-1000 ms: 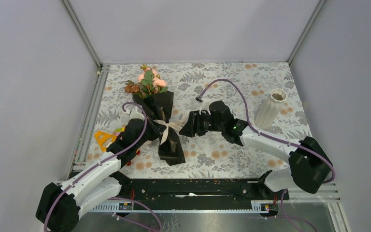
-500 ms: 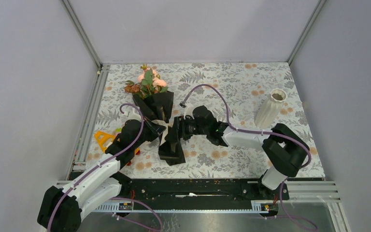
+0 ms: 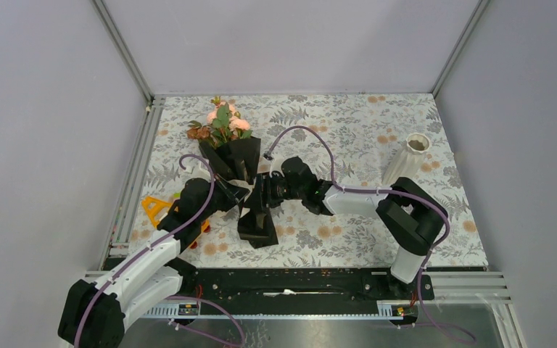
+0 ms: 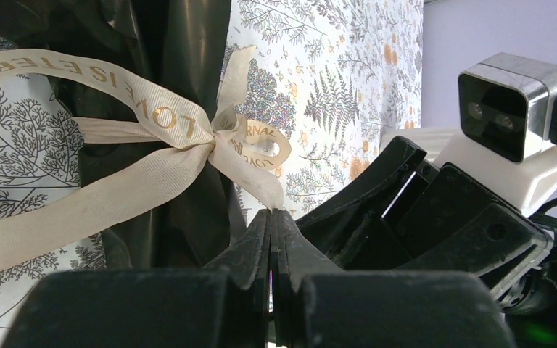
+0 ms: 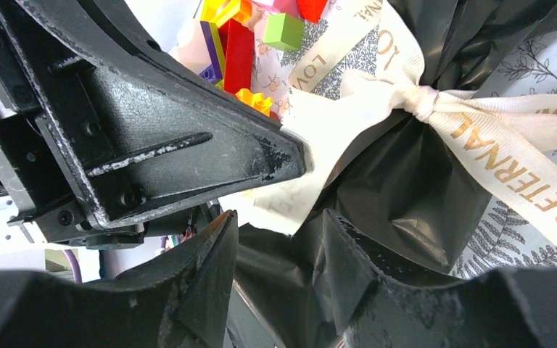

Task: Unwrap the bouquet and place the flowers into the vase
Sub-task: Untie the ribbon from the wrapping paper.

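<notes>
Two wrist views — lettering on ribbon (image 4: 152, 116)

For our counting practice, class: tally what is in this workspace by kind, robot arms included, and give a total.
Robot arms: 2
Bouquet: 1
Vase: 1
Toy-block car: 1
Total: 5

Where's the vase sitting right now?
In the overhead view the vase stands on the right side of the table, toward its far edge, just beyond the right arm and well apart from the bouquet.
</notes>
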Available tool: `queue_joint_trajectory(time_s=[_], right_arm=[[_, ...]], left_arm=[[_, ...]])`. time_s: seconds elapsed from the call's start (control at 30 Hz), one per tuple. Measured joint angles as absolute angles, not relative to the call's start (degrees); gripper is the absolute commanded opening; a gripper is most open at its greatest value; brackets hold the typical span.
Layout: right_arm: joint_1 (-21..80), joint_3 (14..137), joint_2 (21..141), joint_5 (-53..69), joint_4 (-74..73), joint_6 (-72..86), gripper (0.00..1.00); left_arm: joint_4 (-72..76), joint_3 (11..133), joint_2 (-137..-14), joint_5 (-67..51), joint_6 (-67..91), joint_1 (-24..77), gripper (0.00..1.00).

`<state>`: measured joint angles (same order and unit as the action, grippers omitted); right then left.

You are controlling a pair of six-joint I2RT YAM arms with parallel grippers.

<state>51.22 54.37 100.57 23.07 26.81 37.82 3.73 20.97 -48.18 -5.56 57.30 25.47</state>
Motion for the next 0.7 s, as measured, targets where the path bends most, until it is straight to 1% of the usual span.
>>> queue_joint_trajectory(time_s=[0.13, 0.33, 0.4, 0.6, 0.63, 0.67, 0.7], right_arm=[[50.8, 54.8, 101.4, 23.1, 27.3, 37.8, 0.5], [50.3, 55.8, 102.4, 23.2, 27.6, 37.8, 0.38], [50.3, 56.2, 102.4, 23.2, 27.7, 37.8, 0.34], [50.3, 56.5, 102.4, 23.3, 27.7, 37.8, 0.11], [50.3, 56.5, 102.4, 23.4, 27.7, 37.7, 0.06], [50.3, 56.6, 102.4, 23.4, 27.7, 37.8, 0.0], [50.3, 56.8, 102.4, 23.4, 27.6, 37.8, 0.0]], left_arm=[[4.0, 21.0, -48.3, -6.1, 57.3, 25.0, 0.0], [4.1, 21.0, -48.8, -6.5, 57.3, 24.6, 0.0], [4.1, 21.0, -48.9, -6.7, 57.3, 24.5, 0.0], [4.2, 21.0, -49.0, -7.1, 57.3, 24.2, 0.0], [4.2, 21.0, -49.0, -7.2, 57.3, 24.1, 0.03], [4.2, 21.0, -49.2, -7.3, 57.3, 24.1, 0.1], [4.2, 21.0, -49.3, -7.4, 57.3, 24.0, 0.17]])
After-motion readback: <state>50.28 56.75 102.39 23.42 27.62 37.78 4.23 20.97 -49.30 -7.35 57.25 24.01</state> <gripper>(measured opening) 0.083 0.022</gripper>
